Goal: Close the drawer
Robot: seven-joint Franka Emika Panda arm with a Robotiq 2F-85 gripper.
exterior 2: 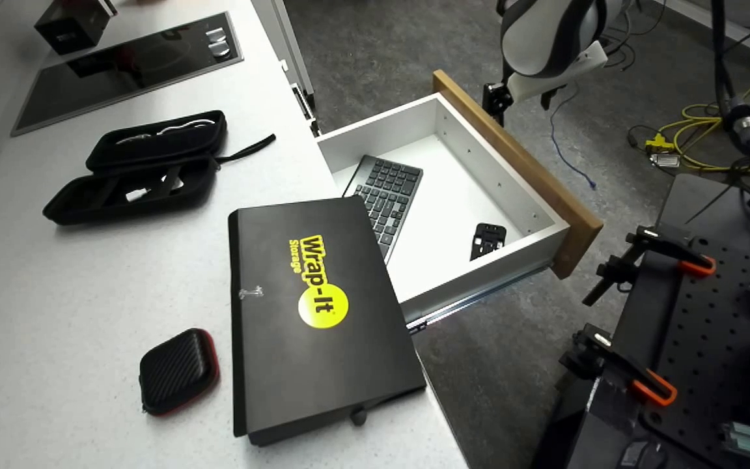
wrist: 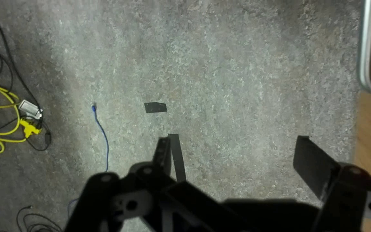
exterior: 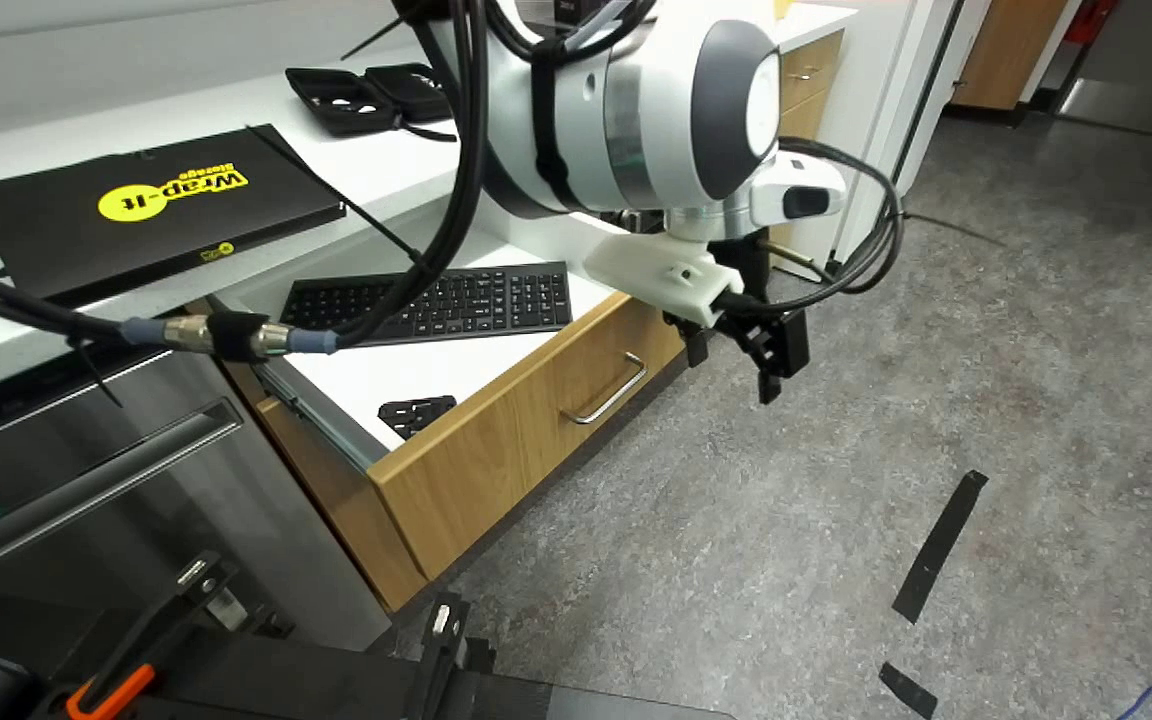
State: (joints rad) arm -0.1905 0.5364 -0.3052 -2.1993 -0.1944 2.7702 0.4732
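Observation:
The drawer (exterior: 526, 430) stands pulled out from under the white counter, with its light wood front facing the floor area. Its white interior also shows in an exterior view (exterior 2: 456, 185). Its silver bar handle (exterior: 608, 393) is on the front, and part of the handle (wrist: 366, 48) shows at the right edge of the wrist view. My gripper (exterior: 732, 372) is open and empty, pointing down just outside the drawer front, near its far end past the handle. It also shows in the wrist view (wrist: 233, 141), its fingers wide apart over the floor with nothing between them.
A keyboard (exterior 2: 385, 202) and a small black item (exterior 2: 488, 240) lie in the drawer. A black box (exterior 2: 323, 312) sits on the counter above it. A steel appliance (exterior: 186, 500) is beside the drawer. A black mount with clamps (exterior 2: 694, 312) stands nearby.

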